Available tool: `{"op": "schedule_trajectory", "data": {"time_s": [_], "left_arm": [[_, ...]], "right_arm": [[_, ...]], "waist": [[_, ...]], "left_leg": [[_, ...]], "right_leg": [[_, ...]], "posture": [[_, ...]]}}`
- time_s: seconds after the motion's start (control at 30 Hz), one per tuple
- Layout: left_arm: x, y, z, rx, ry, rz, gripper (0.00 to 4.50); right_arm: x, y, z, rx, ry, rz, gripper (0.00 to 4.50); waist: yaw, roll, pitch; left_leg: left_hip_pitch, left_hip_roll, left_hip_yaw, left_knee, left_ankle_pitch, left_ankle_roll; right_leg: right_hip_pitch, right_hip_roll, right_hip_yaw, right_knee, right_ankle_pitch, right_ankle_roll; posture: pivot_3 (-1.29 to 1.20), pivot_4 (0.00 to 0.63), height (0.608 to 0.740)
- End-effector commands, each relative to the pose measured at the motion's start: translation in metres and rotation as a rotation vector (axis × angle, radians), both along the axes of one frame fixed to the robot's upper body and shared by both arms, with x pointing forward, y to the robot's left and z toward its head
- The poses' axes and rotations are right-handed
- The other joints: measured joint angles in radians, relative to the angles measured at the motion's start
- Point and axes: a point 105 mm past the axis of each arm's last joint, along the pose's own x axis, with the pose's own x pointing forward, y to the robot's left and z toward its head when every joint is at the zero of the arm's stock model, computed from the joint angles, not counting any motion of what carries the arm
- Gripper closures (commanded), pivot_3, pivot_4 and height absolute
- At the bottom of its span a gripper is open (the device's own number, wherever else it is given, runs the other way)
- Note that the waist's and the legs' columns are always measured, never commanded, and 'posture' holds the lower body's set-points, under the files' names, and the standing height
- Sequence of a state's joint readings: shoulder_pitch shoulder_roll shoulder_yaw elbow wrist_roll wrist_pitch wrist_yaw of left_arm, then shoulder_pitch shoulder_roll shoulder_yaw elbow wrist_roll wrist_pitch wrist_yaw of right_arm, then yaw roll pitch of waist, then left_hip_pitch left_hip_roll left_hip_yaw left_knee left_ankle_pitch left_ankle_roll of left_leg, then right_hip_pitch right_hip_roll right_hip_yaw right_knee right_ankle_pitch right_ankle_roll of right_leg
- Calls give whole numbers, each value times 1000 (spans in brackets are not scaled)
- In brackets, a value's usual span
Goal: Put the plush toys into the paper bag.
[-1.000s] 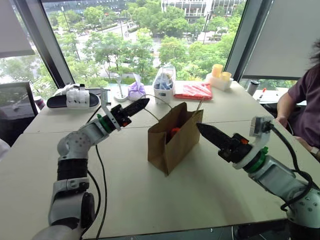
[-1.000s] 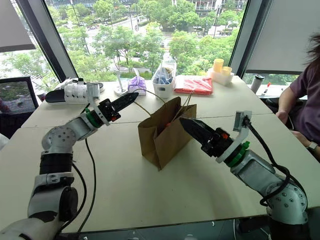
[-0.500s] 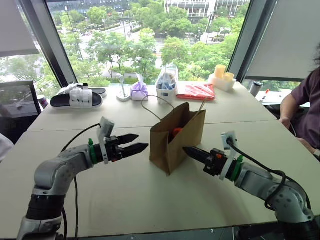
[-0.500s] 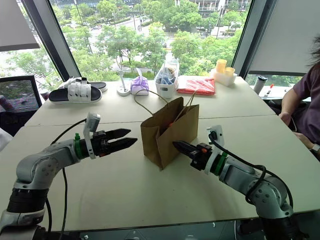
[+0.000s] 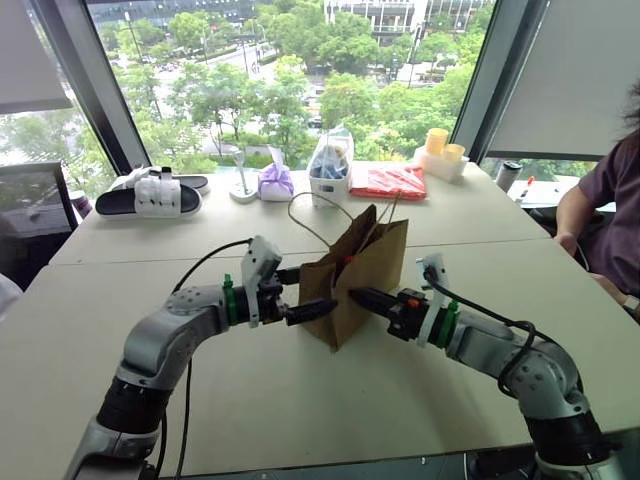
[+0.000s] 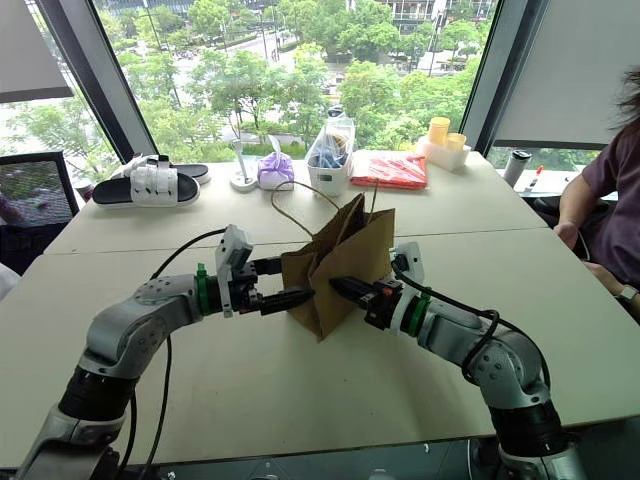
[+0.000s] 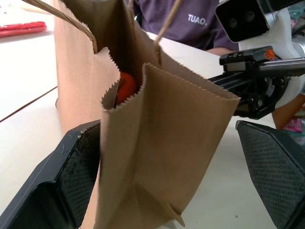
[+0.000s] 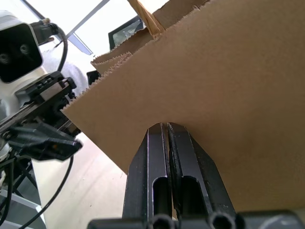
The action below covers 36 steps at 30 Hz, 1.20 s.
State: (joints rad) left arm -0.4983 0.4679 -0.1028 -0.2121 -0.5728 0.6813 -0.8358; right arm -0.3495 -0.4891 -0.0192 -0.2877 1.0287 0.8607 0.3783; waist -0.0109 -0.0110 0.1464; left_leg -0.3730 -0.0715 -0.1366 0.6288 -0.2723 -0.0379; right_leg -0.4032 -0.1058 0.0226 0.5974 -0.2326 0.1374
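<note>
— Straddling the bag (image 5: 352, 280), is the left gripper (image 5: 300, 293)?
— Yes, its fingers are spreading wide either side of a narrow end. The right gripper (image 5: 357, 297) is pressing clenched tips against the broad side.
— How is the bag sitting?
— Standing upright on the table (image 5: 300, 400), mouth facing up, an orange toy (image 7: 125, 87) peeking inside.

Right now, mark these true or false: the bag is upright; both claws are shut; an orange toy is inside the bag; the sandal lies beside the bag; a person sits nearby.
1. The paper bag stands upright: true.
2. Both claws are shut: false. The right claw is shut; the left claw is open, straddling the bag's edge.
3. An orange toy is inside the bag: true.
4. The sandal lies beside the bag: false, it is far off by the window.
5. A person sits at the table's far right: true.
</note>
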Motion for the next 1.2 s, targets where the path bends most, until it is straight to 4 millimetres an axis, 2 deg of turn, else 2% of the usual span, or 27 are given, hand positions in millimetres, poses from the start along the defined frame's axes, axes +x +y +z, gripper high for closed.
{"op": "schedule_trajectory", "data": {"time_s": [0.03,0.2,0.47,0.6,0.93,1.03,1.2], "left_arm": [[-7,-5,9,36,-85,-16,0],[-4,-6,4,67,-85,29,0],[6,-21,-18,117,-44,154,0],[-2,-33,-16,75,-15,120,0],[5,-35,-18,96,-37,164,0],[7,-35,-17,94,-44,174,829],[9,-34,-17,88,-45,180,3318]], "right_arm": [[-6,9,15,27,-57,47,4417],[-9,15,15,42,-54,61,4417],[-10,18,19,72,-65,75,4417],[-12,20,18,77,-65,83,4417],[-11,21,22,91,-75,85,4417],[-11,21,23,91,-77,88,4482],[-13,20,25,101,-81,93,4482]], "waist": [[0,0,0],[0,0,0],[0,0,0],[0,0,0],[0,0,0],[0,0,0],[0,0,0]], "left_leg": [[0,0,0,0,0,0],[0,0,0,0,0,0],[0,0,0,0,0,0],[0,0,-1,0,0,0],[0,0,0,0,0,0],[0,0,0,0,0,0],[0,0,0,0,0,0]], "right_leg": [[0,0,0,0,0,0],[0,0,0,0,0,0],[0,0,0,0,0,0],[0,1,0,0,0,0],[0,1,0,0,0,0],[0,1,0,0,0,0],[0,1,0,0,0,0]], "posture": [[0,150,740],[0,150,740],[0,150,740],[0,150,740],[0,150,740],[0,150,740],[0,150,740]]}}
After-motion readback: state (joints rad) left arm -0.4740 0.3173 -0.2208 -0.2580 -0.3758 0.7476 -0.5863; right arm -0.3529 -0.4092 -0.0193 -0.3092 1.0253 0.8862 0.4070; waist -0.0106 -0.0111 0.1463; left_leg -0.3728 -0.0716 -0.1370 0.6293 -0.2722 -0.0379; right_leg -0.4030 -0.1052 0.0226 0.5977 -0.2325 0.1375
